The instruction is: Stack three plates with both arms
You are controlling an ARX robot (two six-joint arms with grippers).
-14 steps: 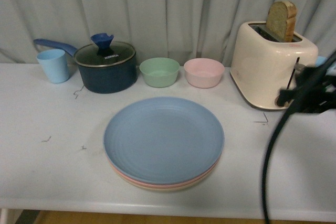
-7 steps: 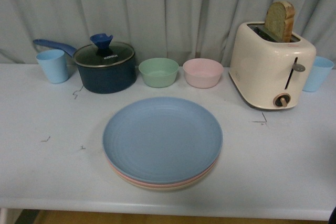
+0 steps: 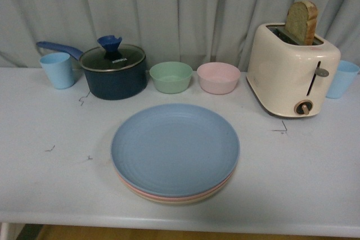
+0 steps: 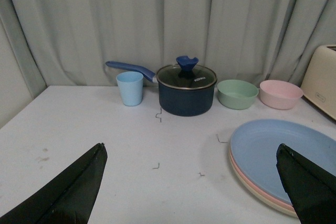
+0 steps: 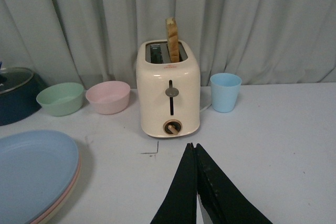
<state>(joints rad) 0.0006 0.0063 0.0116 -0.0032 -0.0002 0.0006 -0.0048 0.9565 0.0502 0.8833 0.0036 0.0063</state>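
White table (image 3: pixel 315 178) — plates (image 3: pixel 175 149) stacked, toaster (image 3: pixel 292 68) beside; left fingers (image 4: pixel 79 187) spread, right fingers (image 5: pixel 181 192) closed.

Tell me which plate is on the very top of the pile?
The blue plate is on top. The pink plate shows only as a thin edge under it, and the beige plate peeks out at the very bottom, on the table.
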